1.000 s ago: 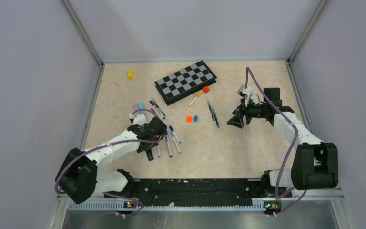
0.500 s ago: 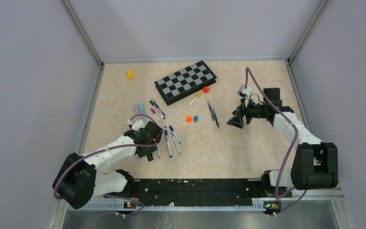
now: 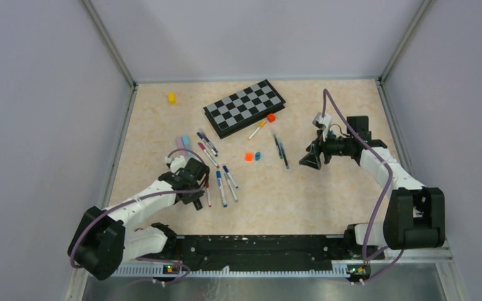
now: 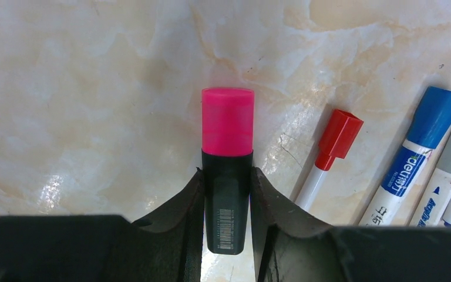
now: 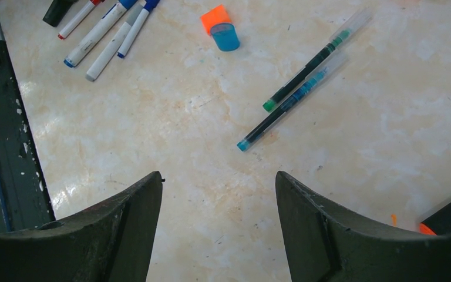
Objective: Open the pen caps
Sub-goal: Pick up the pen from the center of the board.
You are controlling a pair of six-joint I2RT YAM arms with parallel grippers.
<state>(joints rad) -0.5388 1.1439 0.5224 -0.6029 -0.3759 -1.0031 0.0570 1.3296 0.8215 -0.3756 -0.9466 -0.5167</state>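
Note:
In the left wrist view my left gripper point(image 4: 227, 171) is shut on a chunky black highlighter point(image 4: 228, 202), both fingers pressed on its barrel. Its pink cap point(image 4: 228, 122) sticks out past the fingertips, still on. Beside it lie a white marker with a red cap point(image 4: 339, 135) and a blue-capped marker point(image 4: 416, 160). From above, the left gripper point(image 3: 191, 182) sits at the left of the marker row point(image 3: 226, 185). My right gripper point(image 3: 309, 158) hovers open over bare table point(image 5: 219, 176), short of two thin pens point(image 5: 296, 82).
A black-and-grey chessboard point(image 3: 243, 106) lies at the back, an orange block point(image 3: 271, 117) at its edge and a yellow block point(image 3: 171, 98) far left. Loose orange point(image 3: 248, 156) and blue point(image 3: 258, 155) caps sit mid-table. More pens point(image 3: 206, 144) lie above the left gripper.
My left gripper has closed onto the black highlighter and moved slightly down. The right arm has not moved.

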